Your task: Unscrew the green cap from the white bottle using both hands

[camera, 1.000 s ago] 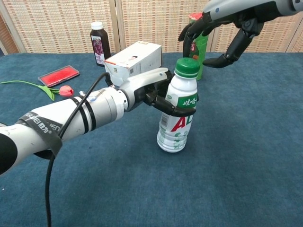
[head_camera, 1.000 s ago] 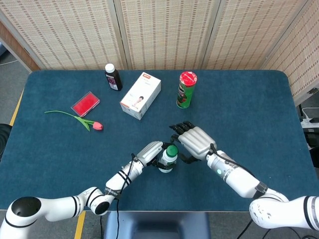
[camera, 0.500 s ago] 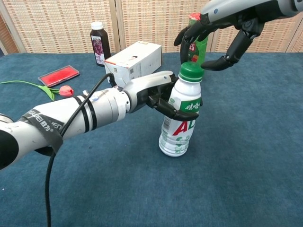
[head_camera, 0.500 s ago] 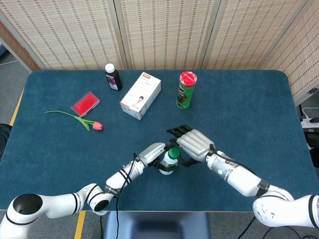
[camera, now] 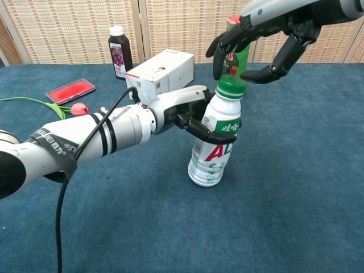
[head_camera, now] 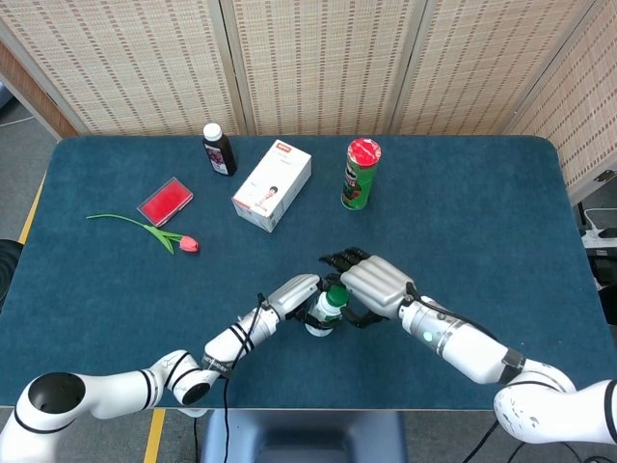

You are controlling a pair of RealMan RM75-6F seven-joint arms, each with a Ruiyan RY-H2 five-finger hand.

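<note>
The bottle is held slightly tilted at centre frame just above the blue table, its cap on. The left hand grips its shoulder, dark fingers wrapped around the front just below the cap. The right hand hangs over the cap with fingers spread wide, fingertips close beside it; contact is unclear. Behind, toward the top of the frame: a box, a juice bottle, a can; at left, a red case and tulip.
</note>
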